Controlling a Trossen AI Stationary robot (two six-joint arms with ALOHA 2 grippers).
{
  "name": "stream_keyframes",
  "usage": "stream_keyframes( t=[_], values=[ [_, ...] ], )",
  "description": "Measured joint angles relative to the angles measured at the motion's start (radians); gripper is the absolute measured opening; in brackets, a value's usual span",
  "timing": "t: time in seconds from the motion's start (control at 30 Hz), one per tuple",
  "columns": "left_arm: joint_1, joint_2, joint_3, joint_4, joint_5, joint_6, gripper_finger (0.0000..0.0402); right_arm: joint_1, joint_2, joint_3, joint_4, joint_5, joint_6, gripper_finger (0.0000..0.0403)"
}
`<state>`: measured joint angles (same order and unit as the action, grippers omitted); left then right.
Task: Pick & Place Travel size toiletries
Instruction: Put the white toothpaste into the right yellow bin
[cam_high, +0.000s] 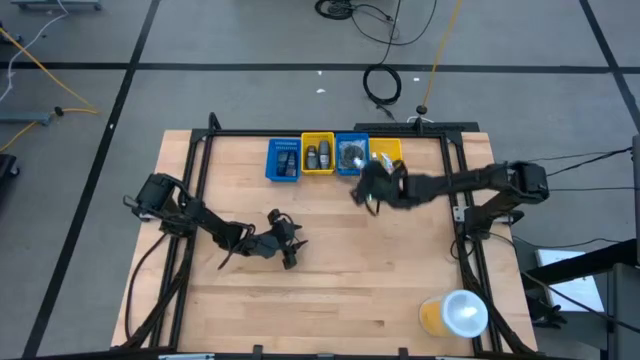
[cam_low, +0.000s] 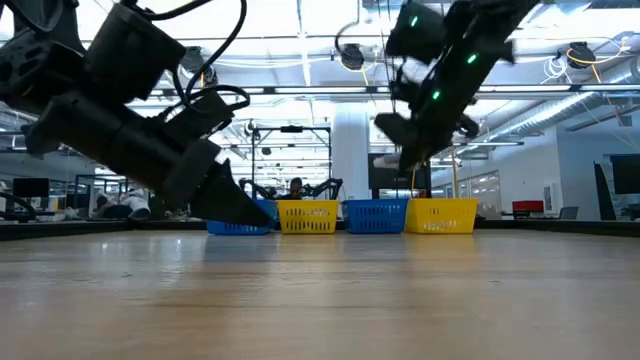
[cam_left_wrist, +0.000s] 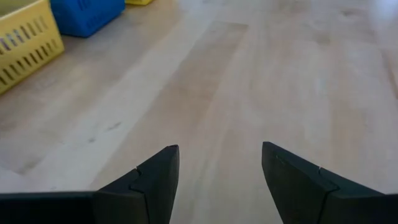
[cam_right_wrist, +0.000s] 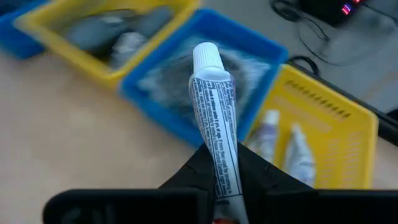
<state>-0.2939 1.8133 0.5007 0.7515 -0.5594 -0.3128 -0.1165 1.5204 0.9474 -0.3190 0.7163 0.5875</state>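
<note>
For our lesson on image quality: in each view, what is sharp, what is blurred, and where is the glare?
Right wrist view: tube sharp in the right gripper, bins soft. Left wrist view: table soft. Low view: ceiling lights glare, near table blurred. High view: evenly lit; cup lid glares white.

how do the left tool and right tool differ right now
The left tool is open and empty, with bare table between its fingers; the right tool is shut on a white tube. The left tool sits low over the table's middle; the right tool is raised near the bins, beside the blue bin and yellow bin. Both are dark and two-fingered.
</note>
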Motion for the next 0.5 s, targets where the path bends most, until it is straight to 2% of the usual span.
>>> stream_keyframes(
  t=[0.13, 0.23, 0.37, 0.5],
  values=[
    [0.030, 0.000, 0.000, -0.006, 0.003, 0.015, 0.0227, -0.167, 0.002, 0.000, 0.002, -0.016, -0.037, 0.0019],
    [0.049, 0.000, 0.000, -0.022, 0.007, 0.020, 0.0228, -0.251, 0.002, 0.000, -0.017, -0.058, -0.019, 0.0034],
    [0.068, 0.000, 0.000, -0.032, 0.009, 0.019, 0.0228, -0.307, 0.022, 0.000, -0.002, -0.115, -0.008, 0.0056],
    [0.073, 0.000, 0.000, -0.039, 0.008, 0.019, 0.0228, -0.329, 0.069, -0.016, 0.001, -0.142, 0.005, 0.0050]
  ],
)
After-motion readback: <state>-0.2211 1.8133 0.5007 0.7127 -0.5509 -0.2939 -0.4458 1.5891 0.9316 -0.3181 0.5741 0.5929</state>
